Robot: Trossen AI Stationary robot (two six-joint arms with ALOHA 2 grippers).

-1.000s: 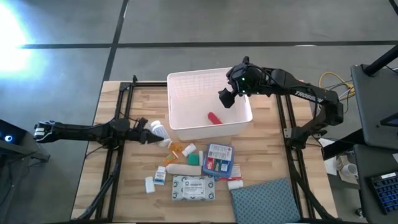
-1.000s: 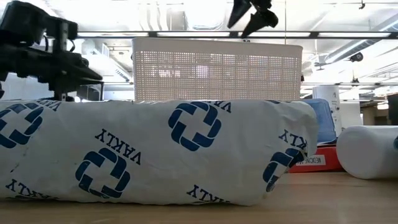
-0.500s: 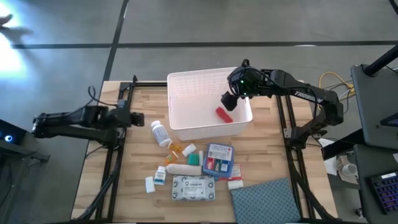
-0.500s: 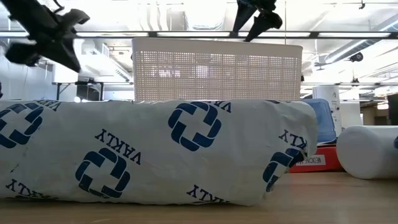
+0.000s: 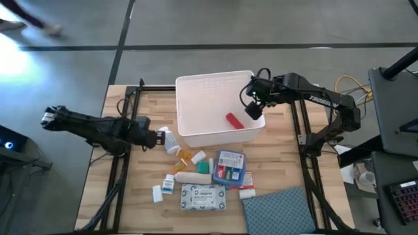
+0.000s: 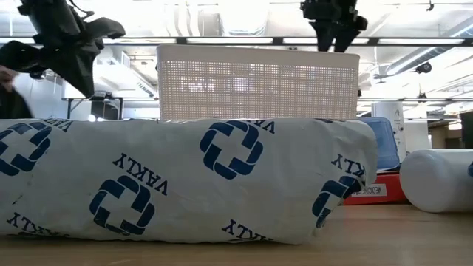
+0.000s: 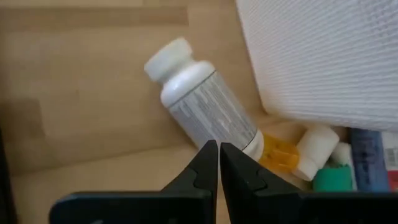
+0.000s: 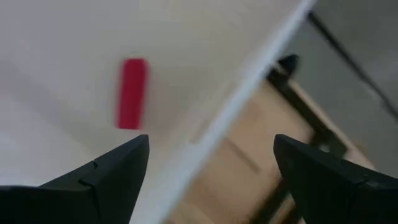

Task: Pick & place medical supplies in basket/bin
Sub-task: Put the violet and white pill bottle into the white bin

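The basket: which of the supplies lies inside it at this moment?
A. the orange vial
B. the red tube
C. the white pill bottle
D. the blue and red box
B: the red tube lies on the floor of the white basket, as the right wrist view also shows, while the pill bottle, the orange vial and the box lie on the table outside it.

A blue-grey textured cloth (image 5: 277, 211) lies on the wooden table (image 5: 130, 196).
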